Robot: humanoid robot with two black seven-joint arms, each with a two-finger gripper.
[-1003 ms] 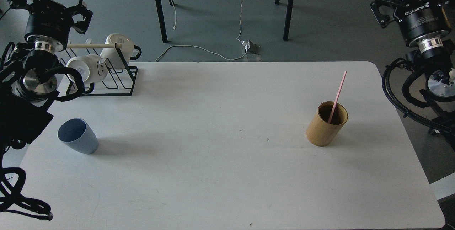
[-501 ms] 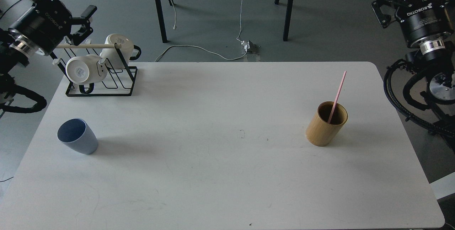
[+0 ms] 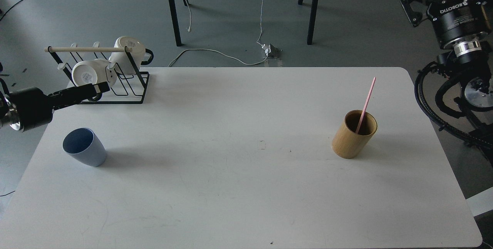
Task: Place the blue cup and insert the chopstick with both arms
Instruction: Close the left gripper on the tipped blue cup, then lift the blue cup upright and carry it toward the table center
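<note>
While standing upright at left of frame on the white table, blue cup untouched — well apart from chopstick, leaning in tan bamboo cylinder at right. Left gripper at centre left, side-on above the cup, by wire rack; finger spacing: cannot tell. Right gripper at upper right — empty, partly cropped; spacing likewise indeterminate.

cup table-left | chopstick in cylinder right | rack behind cup
</note>
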